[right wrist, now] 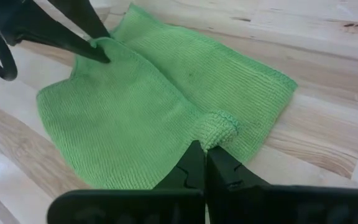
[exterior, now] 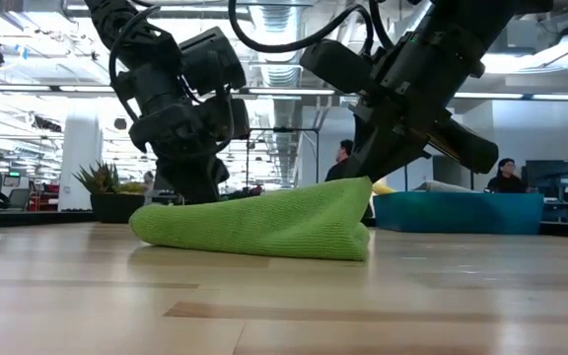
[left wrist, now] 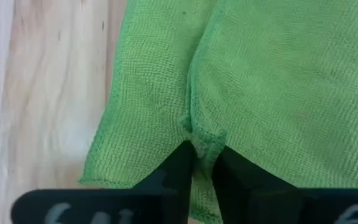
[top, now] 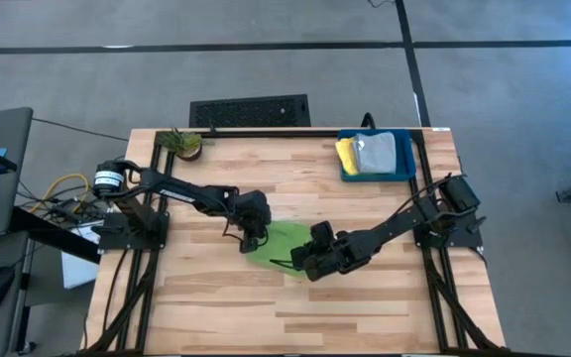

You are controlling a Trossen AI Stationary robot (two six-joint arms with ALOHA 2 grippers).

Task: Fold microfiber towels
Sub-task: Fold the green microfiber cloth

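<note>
While the lime green towel [top: 278, 244] lies mid-tabletop [top: 365, 307], the right hand [right wrist: 205, 154] pinches a corner of its upper layer and the left hand's part-open fingers are around another; the fold appears under way; next, close the left hand and carry both corners across evenly.

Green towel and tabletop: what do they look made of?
Green towel: soft knitted microfibre-like cloth, matte; fine ribbed loops show, and it bunches where the right tool pinches it and between the left tool's part-open fingers. Tabletop: light wood planks, probably sealed; grain, seams and a faint sheen.
</note>
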